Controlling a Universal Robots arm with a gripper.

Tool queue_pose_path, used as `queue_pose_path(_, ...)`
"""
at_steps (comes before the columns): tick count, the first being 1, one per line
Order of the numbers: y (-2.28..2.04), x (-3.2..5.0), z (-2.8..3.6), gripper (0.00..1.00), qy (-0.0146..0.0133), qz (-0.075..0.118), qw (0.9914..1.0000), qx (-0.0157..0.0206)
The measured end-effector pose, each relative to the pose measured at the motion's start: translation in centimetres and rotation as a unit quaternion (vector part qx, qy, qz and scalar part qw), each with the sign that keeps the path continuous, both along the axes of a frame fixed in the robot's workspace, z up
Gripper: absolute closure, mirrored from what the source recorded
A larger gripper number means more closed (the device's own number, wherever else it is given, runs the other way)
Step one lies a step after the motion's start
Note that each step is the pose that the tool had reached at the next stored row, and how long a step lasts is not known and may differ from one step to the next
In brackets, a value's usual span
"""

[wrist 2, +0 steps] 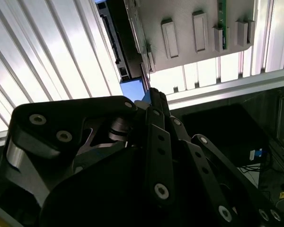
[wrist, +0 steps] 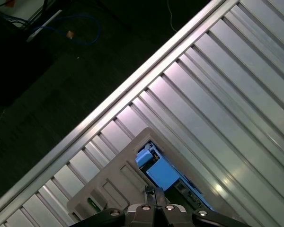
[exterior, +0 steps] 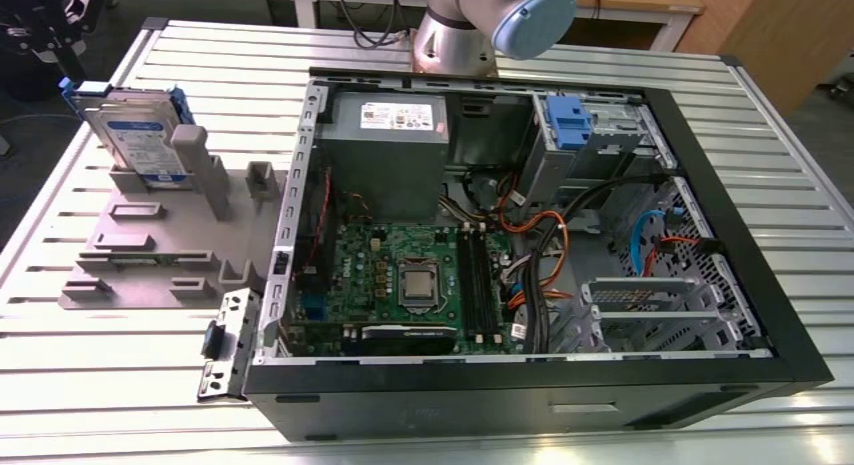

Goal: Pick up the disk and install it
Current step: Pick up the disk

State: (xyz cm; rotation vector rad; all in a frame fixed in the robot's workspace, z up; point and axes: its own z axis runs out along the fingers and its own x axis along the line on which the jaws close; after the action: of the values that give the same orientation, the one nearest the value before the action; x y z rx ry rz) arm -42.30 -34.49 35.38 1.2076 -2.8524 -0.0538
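Robotics lab: slatted aluminium workbench (exterior: pixel 107 385); open computer case (exterior: pixel 534 385) on it; arm base (exterior: pixel 454 40) and wooden desk (exterior: pixel 627 1) behind the case.

On the ribbed metal counter (exterior: pixel 120 385), the grey plastic holding fixture (exterior: pixel 147 245) lies at the exterior view's left, just beside the open black computer case (exterior: pixel 534 395) on its right. The silver-grey disk in its blue bracket (exterior: pixel 140 135) stands upright in the fixture's far end. My tool (wrist: pixel 154 190) hangs just above the disk's upper edge. My arm's base (exterior: pixel 461 35) stands behind the case.
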Motion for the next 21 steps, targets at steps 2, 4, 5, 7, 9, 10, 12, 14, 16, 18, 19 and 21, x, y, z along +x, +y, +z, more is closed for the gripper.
queue_pose_path(2,0.00,0.00,0.00,0.89,0.0000,0.001,1.00000,0.0000)
queue_pose_path(4,0.00,0.00,0.00,0.89,0.0000,0.001,1.00000,0.0000)
queue_pose_path(5,0.00,0.00,0.00,0.89,0.0000,0.001,1.00000,0.0000)
queue_pose_path(7,0.00,0.00,0.00,0.89,0.0000,0.001,1.00000,0.0000)
queue_pose_path(9,0.00,0.00,0.00,0.89,0.0000,0.001,1.00000,0.0000)
queue_pose_path(10,0.00,0.00,0.00,0.89,0.0000,0.001,1.00000,0.0000)
queue_pose_path(12,0.00,0.00,0.00,0.89,0.0000,0.001,1.00000,0.0000)
queue_pose_path(14,0.00,0.00,0.00,0.89,0.0000,0.003,1.00000,0.0000)
queue_pose_path(16,0.00,0.00,0.00,0.89,0.0000,0.009,0.99996,0.0000)
queue_pose_path(18,0.00,0.00,0.00,0.89,0.0000,0.018,0.99983,0.0000)
queue_pose_path(19,0.00,0.00,-0.01,0.89,-0.0003,0.020,0.99979,0.0000)
queue_pose_path(21,0.00,0.00,0.01,0.89,-0.0021,0.022,0.99976,-0.0001)
